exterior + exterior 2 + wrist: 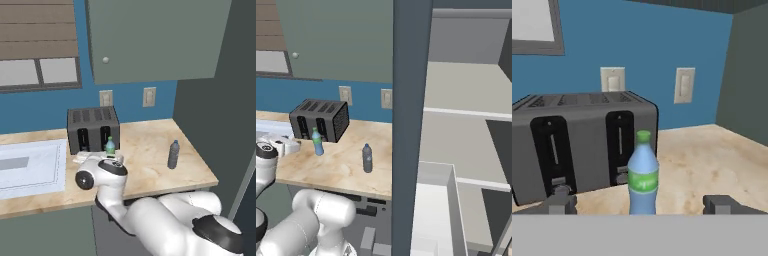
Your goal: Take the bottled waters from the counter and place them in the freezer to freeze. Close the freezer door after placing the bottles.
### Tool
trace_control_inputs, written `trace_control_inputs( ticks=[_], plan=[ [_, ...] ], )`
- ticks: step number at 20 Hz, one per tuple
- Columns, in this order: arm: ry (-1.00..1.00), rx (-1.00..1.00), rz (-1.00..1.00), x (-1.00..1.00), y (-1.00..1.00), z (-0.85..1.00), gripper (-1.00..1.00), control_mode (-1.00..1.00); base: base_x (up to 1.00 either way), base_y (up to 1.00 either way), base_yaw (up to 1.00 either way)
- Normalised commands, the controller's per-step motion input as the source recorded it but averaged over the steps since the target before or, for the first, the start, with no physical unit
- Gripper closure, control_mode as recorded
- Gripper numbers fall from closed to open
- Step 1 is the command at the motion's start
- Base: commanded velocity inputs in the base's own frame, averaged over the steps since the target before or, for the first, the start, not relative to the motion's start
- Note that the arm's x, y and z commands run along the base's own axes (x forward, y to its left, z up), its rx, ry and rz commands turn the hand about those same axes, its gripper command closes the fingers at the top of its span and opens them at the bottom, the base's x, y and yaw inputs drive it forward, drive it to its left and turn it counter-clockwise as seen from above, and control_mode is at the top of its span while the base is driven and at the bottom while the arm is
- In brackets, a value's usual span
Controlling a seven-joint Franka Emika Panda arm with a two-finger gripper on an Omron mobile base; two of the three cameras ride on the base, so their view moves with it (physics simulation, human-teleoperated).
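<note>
The clear blue bottled water (pixel 643 175) with a green cap stands upright on the beige counter (pixel 150 145), just in front of the toaster. My gripper (pixel 643 205) is open and level with it, one fingertip on each side of the bottle and a little short of it. From the base the hand (pixel 111 157) is low over the counter just in front of this bottle (pixel 110 146). The smoky grey bottle (pixel 173 154) stands alone farther right, near the counter's end. The freezer (pixel 466 125) is open, showing pale shelves. Its door (pixel 411 125) is seen edge-on with a white bin (pixel 433 210).
A dark toaster (pixel 93 129) stands against the blue wall behind the blue bottle. The white sink (pixel 30 167) lies to the left. A grey-green wall cabinet (pixel 155 40) hangs overhead, with two wall outlets (pixel 149 96) below it.
</note>
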Motion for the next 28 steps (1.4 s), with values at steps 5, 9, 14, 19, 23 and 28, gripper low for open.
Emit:
trace_control_inputs(
  ticks=[5, 9, 14, 19, 23, 28],
  plan=[
    [-0.16, 0.00, 0.00, 0.05, 0.00, 0.00, -1.00, -1.00, 0.00, 0.00, 0.00],
    [0.05, 0.00, 0.00, 0.16, 0.00, 0.00, -1.00, -1.00, 0.00, 0.00, 0.00],
    [0.17, 0.00, 0.00, 0.16, 0.00, 0.05, -1.00, -1.00, 0.00, 0.00, 0.00],
    [0.15, 0.00, 0.00, 0.16, 0.00, 0.00, -1.00, -1.00, 0.00, 0.00, 0.00],
    [0.00, 0.00, 0.00, 0.00, 0.00, 0.00, -1.00, -1.00, 0.00, 0.00, 0.00],
    [0.00, 0.00, 0.00, 0.03, 0.00, -0.01, -1.00, -1.00, 0.00, 0.00, 0.00]
  ],
)
